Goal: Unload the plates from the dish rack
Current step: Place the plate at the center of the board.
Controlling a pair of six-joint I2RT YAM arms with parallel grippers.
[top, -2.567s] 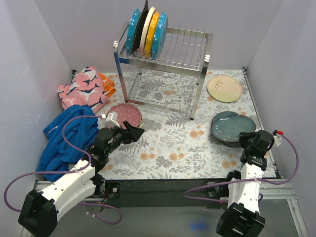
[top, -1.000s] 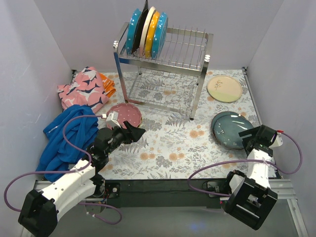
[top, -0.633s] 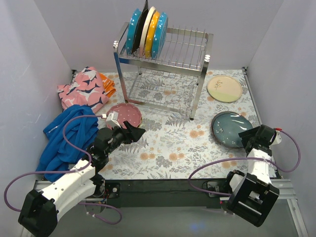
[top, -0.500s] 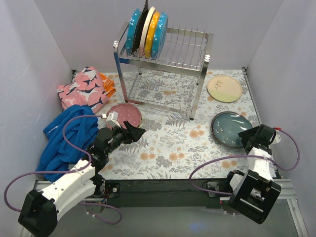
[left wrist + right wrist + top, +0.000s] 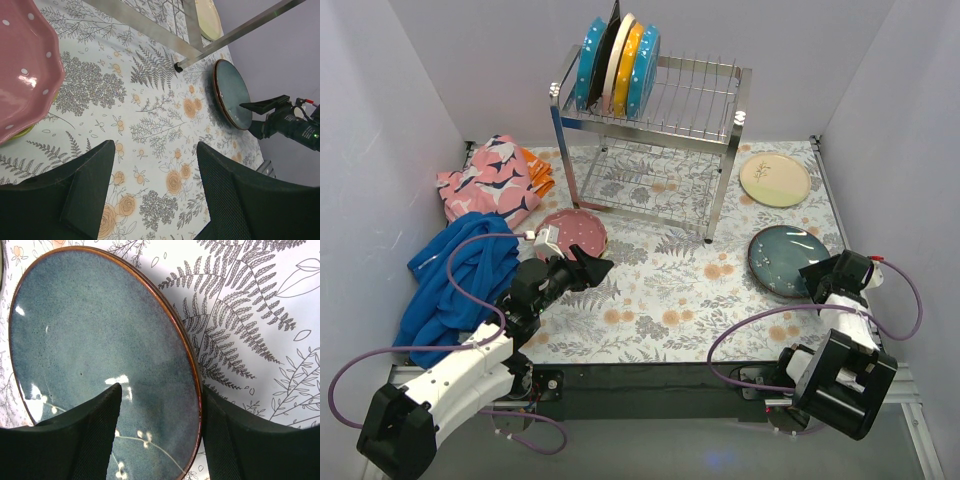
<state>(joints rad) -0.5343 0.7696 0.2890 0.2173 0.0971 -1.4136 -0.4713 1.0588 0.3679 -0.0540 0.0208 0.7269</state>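
R end effector [image 5: 160, 407] sits low at your near-right desk [image 5: 670, 290] corner, fingers spread, gripping nothing. One finger is over the blue-grey plate [image 5: 100, 330], the other is past its brown rim over the floral cover, w/ the rim running between them. Can't tell if either finger touches it. That plate lies flat on the desk, right side.

L end effector [image 5: 155, 162] hangs near-left, low over the desk. It's released too, w/ nothing between the fingers, and points toward the right side. Just beyond it a pink dotted plate [image 5: 575, 232] lies flat. Left of the arm you've got a heaped blue cloth [image 5: 460, 270], and further back a pink patterned cloth [image 5: 490, 185] w/ an orange bit beside it.

Further back on the right a cream plate [image 5: 774, 179] lies flat, near the rack's right front leg and apart from the blue-grey one.

At the far edge stands the rack [image 5: 700, 100]. Five plates are upright in its top tier, bunched at the left end. L to R they are teal [image 5: 588, 62], dark [image 5: 608, 50], cream, orange [image 5: 632, 60], teal. The other top slots and the lower tier hold nothing.
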